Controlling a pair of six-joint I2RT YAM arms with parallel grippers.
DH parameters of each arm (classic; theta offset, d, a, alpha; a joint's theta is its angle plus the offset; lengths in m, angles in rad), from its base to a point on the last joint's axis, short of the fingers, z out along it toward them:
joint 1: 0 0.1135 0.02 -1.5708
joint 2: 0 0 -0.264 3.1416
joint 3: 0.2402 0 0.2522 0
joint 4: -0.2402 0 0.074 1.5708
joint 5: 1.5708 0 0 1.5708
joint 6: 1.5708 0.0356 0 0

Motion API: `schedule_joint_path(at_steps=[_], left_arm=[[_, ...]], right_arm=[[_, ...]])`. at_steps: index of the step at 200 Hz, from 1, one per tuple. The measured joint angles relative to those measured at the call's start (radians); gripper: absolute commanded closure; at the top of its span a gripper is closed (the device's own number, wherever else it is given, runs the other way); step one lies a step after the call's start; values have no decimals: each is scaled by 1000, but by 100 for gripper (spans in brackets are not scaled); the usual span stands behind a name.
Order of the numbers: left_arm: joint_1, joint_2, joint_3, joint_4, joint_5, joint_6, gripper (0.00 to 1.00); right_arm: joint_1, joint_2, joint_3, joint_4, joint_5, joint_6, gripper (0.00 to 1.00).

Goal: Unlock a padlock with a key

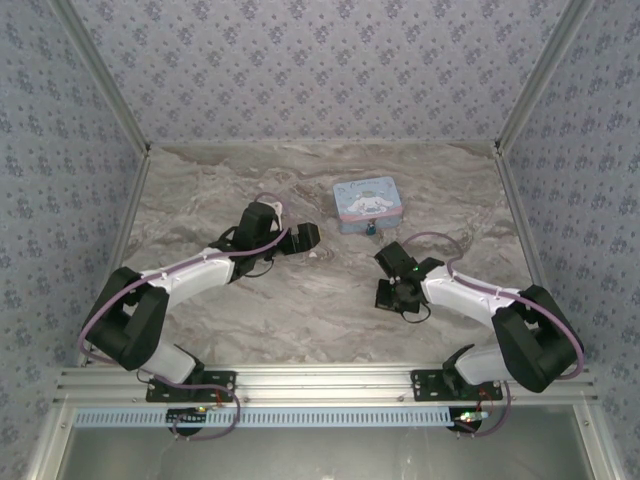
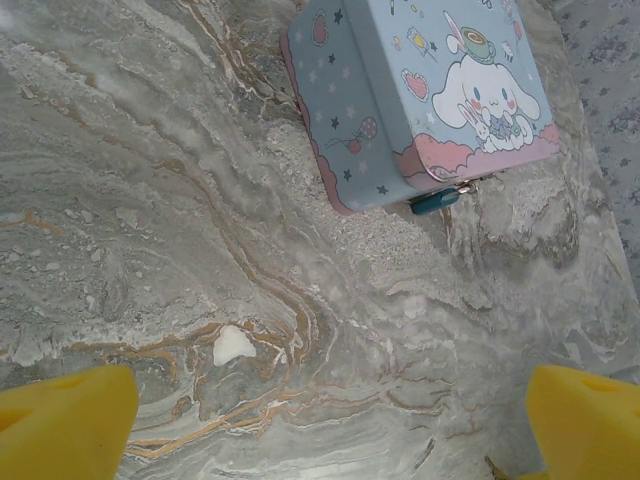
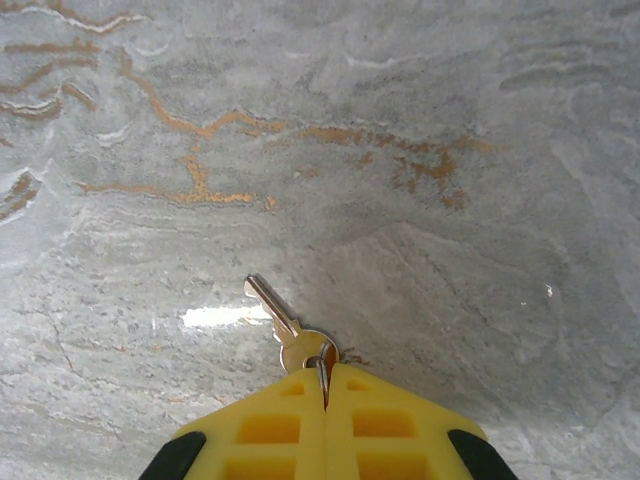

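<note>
At the tips of the right gripper (image 3: 326,380), pressed together, the key (image 3: 283,320) is pinched by the ring through its head, pointed away over the table (image 3: 450,200). Well ahead of the wide-spread left gripper (image 2: 320,440), the padlock (image 2: 435,202) is hung on the tin (image 2: 420,90).

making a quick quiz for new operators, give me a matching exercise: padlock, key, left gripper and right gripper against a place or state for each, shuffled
Column 1
1. padlock
2. key
3. left gripper
4. right gripper

Column 2
a. jaws wide open, holding nothing
b. at the front edge of the tin box, by its clasp
c. shut on the key's ring
d. pinched by the ring through its head, blade pointing out ahead

Pairs: 1-b, 2-d, 3-a, 4-c
</note>
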Motion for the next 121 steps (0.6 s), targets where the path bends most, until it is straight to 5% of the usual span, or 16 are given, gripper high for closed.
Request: schedule_joint_path(at_steps=[121], left_arm=[[0,-92,3,21,-12,-32,1]], right_arm=[[0,-198,-49,242,-11,4,100]])
